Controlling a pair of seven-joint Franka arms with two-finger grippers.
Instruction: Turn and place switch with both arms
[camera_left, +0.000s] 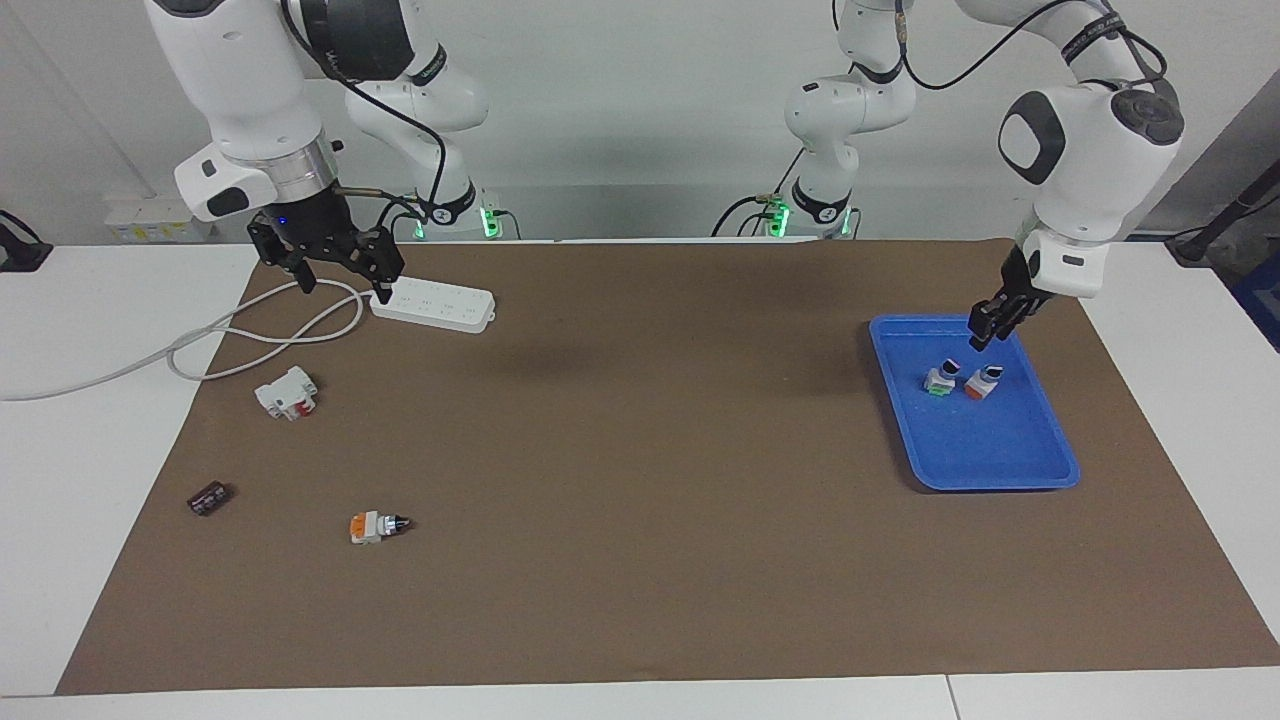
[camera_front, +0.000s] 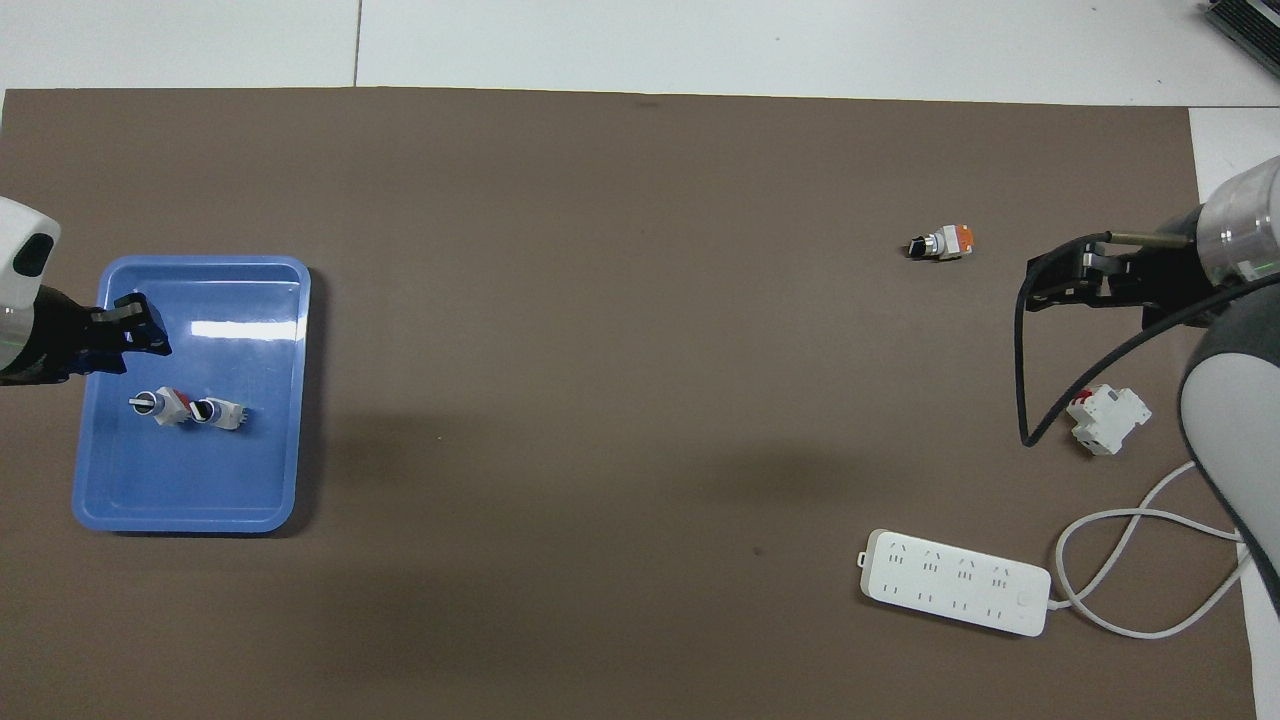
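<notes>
From the facing view, two switches (camera_left: 940, 380) stand side by side in the blue tray (camera_left: 1040, 474). The left gripper (camera_left: 985, 330) hangs above them, holding nothing; I cannot tell its gap.

From overhead, one switch (camera_front: 941, 243) waits near the mat's corner, close to the spread right gripper (camera_front: 1040, 285).

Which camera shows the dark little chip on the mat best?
The facing view: the chip lies clear on the mat, toward the right arm's end, farther from the robots than the breaker block. The overhead view does not show it; the right arm covers that spot.
</notes>
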